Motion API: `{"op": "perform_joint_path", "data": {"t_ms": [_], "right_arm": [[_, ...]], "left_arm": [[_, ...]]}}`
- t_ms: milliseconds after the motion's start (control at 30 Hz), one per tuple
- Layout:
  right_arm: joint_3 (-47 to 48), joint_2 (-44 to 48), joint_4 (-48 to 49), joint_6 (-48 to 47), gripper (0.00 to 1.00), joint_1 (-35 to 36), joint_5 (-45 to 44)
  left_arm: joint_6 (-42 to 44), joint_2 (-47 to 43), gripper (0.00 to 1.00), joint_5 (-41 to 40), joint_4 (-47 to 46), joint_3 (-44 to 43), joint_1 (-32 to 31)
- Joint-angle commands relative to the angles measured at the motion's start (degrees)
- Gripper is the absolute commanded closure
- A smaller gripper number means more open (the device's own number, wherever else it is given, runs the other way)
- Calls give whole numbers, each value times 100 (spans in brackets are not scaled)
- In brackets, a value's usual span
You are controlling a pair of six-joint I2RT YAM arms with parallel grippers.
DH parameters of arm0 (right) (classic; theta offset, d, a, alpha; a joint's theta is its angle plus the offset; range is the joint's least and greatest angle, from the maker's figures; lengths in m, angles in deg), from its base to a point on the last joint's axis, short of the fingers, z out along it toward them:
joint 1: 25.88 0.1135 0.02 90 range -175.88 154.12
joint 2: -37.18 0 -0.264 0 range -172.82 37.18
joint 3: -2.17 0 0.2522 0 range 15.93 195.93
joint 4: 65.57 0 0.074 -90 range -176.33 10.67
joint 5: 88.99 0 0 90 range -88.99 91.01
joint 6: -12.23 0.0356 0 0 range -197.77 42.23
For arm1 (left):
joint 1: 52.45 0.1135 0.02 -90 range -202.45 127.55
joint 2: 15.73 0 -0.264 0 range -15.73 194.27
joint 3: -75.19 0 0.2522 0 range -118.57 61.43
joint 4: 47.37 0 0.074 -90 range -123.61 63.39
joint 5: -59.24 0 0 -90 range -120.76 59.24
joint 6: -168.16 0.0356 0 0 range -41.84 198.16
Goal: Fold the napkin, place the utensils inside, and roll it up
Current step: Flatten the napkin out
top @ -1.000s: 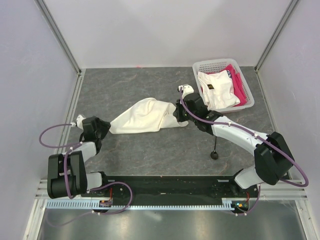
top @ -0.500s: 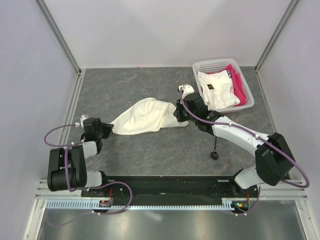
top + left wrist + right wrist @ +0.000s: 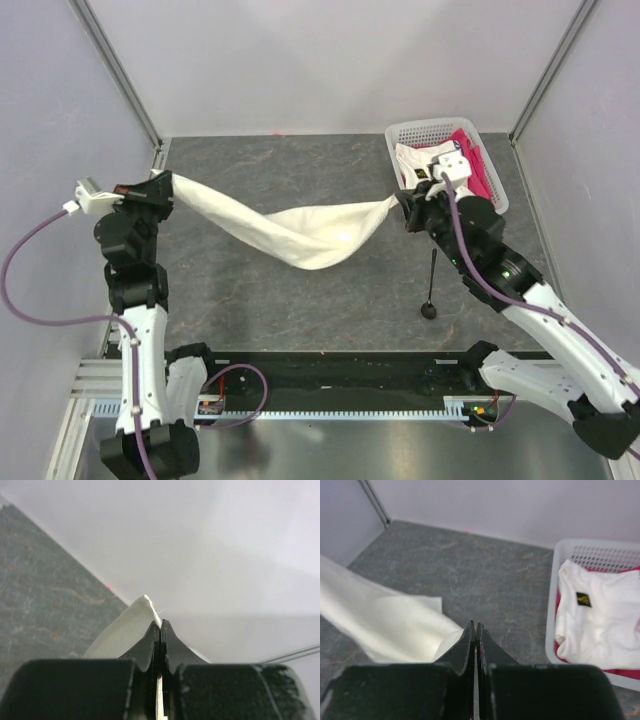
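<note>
The cream-white napkin (image 3: 300,235) hangs in a sagging band above the table, stretched between both grippers. My left gripper (image 3: 165,185) is raised at the far left and is shut on one corner; in the left wrist view the cloth (image 3: 120,635) pokes out past the closed gripper (image 3: 160,625). My right gripper (image 3: 400,205) is shut on the opposite end, next to the basket. In the right wrist view the napkin (image 3: 385,625) trails off to the left of that gripper (image 3: 476,627). The black spoon (image 3: 431,285) lies on the table under the right arm, bowl toward me.
A white mesh basket (image 3: 395,135) stands at the back right, holding a white garment (image 3: 435,180) with a small dark mark and a pink cloth (image 3: 482,172). The basket rim (image 3: 551,625) is just right of the right gripper. Grey walls enclose the table on three sides.
The left gripper has shut on the napkin's left corner. Both arms have risen and spread apart, lifting the crumpled napkin off the table into a hanging band.
</note>
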Motion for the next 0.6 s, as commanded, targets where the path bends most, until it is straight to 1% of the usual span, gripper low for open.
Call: {"op": "perform_joint_path", "data": {"t_ms": [0,100,200,467,533,567], "right_arm": [[442,552,-341,-357,100,-5,-557],[548,702,-359,-471,100,-5,-724],[618,570,-341,-524,100,-5,-927],[671,-124,-43,-603,100,-14,-1234],[619,-342,246,-673,100,-23,-1322],[566,-466,335,-699,100,-14,-1366]], "left_arm": [[473,-381,98,50,909,-616,123],[727,-321,98,-11,1050,-915,167],[886,-66,98,93,1129,-1162,193],[1132,857,98,481,858,-1592,211],[1272,1041,98,604,778,-1663,211],[1343,1416,98,639,752,-1776,211]]}}
